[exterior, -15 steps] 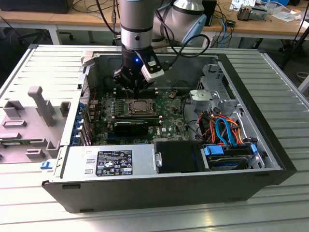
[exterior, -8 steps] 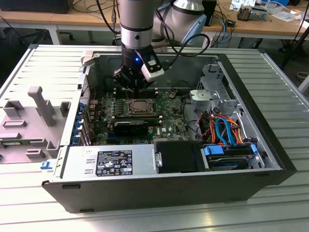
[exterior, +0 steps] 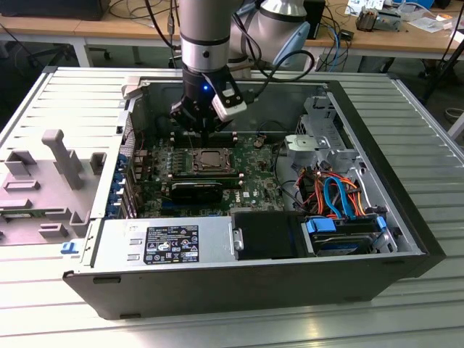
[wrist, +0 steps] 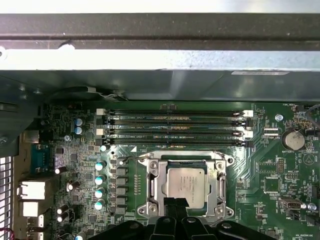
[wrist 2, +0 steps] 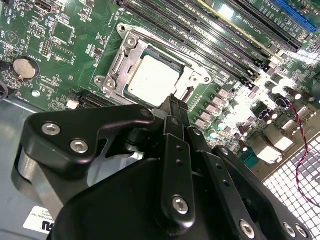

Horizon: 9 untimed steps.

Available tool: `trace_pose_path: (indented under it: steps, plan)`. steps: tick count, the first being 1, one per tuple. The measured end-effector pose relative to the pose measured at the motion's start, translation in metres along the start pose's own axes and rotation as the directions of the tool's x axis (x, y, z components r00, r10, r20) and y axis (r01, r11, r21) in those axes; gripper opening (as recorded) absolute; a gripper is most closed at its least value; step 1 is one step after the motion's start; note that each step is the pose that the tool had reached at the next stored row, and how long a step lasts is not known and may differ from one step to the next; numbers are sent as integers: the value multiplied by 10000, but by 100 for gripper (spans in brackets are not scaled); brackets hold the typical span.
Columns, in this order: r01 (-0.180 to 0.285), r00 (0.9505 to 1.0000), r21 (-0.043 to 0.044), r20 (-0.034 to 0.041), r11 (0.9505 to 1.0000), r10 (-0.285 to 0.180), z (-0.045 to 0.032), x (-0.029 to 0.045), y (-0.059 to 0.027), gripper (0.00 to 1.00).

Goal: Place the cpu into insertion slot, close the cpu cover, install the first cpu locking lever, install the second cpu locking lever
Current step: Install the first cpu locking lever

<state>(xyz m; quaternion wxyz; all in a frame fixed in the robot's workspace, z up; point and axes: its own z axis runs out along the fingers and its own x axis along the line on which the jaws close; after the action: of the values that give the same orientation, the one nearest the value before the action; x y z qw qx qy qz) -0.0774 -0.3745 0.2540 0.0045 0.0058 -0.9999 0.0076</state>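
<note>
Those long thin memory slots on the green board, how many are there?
4. They lie side by side in a stack between the chip in its socket and the metal case wall, in the first wrist view. None looks hidden.

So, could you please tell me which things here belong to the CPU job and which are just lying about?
Job:
- cpu, seated in the insertion slot
- cpu cover, lying over it
- end effector, close over the slot's edge

Lying about:
- coin battery
- memory slots
- blue and orange cables

ribbed metal table [exterior: 43,101] carries open computer case [exterior: 406,210], grey fixture [exterior: 51,181]
</note>
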Motion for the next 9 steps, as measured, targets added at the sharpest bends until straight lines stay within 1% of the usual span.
trace_pose_path:
  steps: [9]
  plan:
    - [0, 10000, 0, 1, 10000, 0, -55, 0, -1, 11]
